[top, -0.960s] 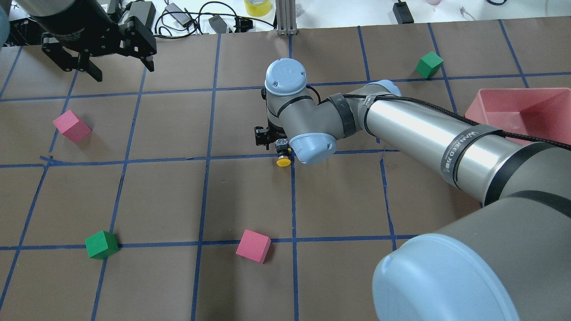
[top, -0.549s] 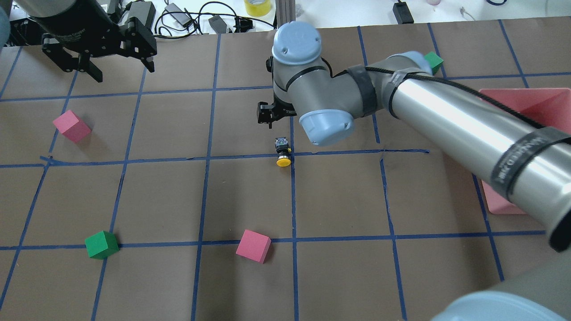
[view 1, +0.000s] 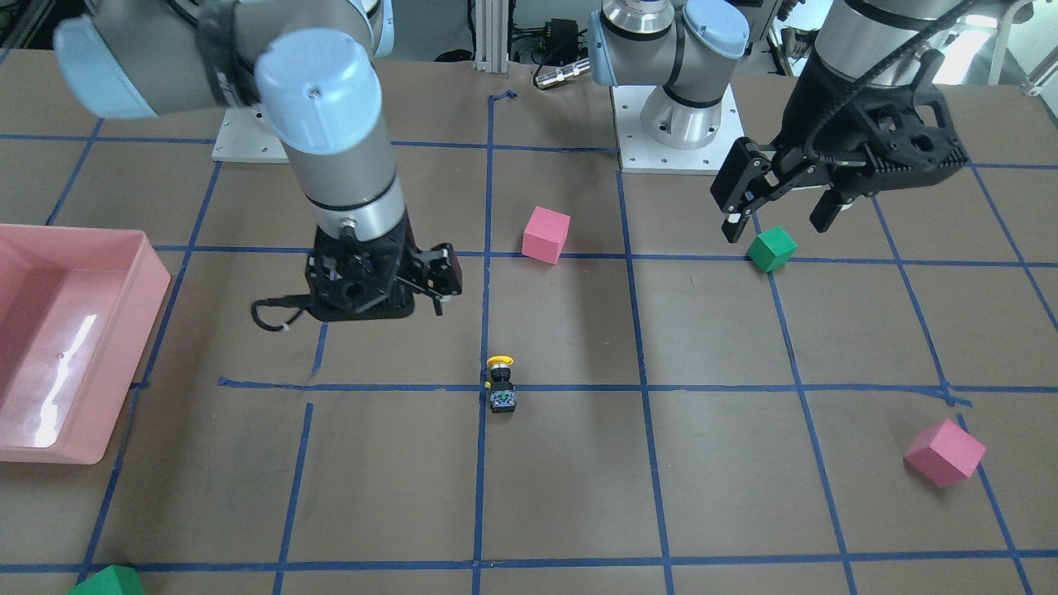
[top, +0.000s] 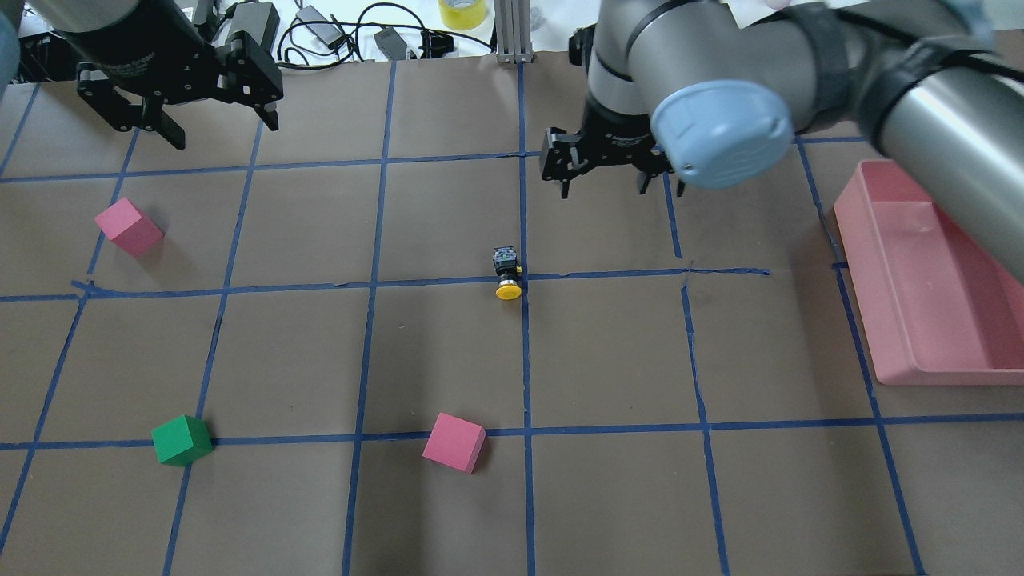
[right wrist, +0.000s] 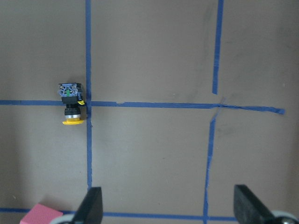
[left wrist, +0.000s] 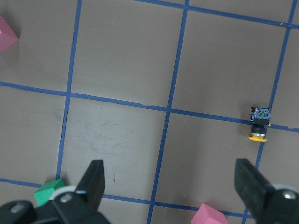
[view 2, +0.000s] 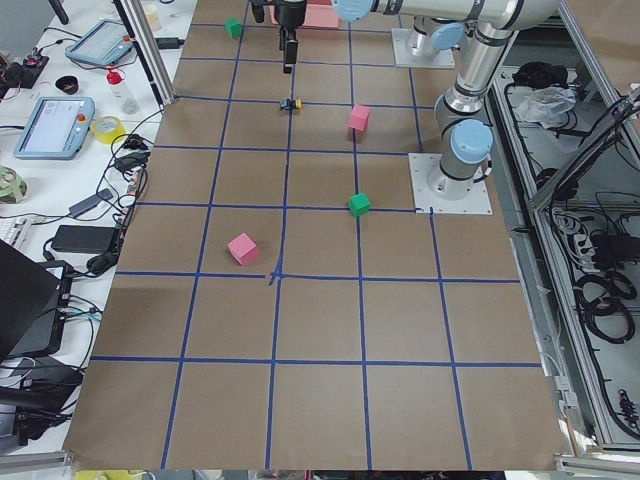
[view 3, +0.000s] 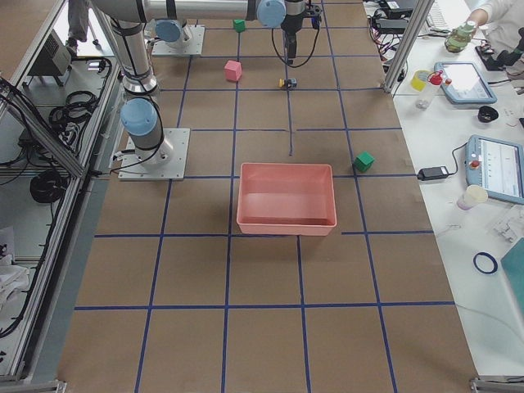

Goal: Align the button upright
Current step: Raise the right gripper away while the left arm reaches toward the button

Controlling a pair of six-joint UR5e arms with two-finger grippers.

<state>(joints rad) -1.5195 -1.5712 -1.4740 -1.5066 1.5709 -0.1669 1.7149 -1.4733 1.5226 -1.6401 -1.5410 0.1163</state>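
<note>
The button [top: 506, 276] lies on its side at a blue tape crossing mid-table, with its yellow cap toward the robot's side. It also shows in the front view [view 1: 500, 387], the left wrist view [left wrist: 260, 123] and the right wrist view [right wrist: 71, 103]. My right gripper [top: 620, 180] is open and empty, hovering beyond and to the right of the button, well apart from it. Its fingers [right wrist: 91, 205] frame bare table. My left gripper [top: 220, 120] is open and empty, raised at the far left of the table.
A pink bin [top: 944, 374] stands at the right edge. Pink cubes [top: 128, 226] [top: 454, 442] and a green cube [top: 182, 439] lie on the left and near side. Another green cube [view 1: 107, 581] lies at the far right. Cables and tape clutter the back edge.
My right gripper has lifted off from over the button and moved a short way beyond and to the right of it. The button stays lying in the same spot. The left arm has not moved.
</note>
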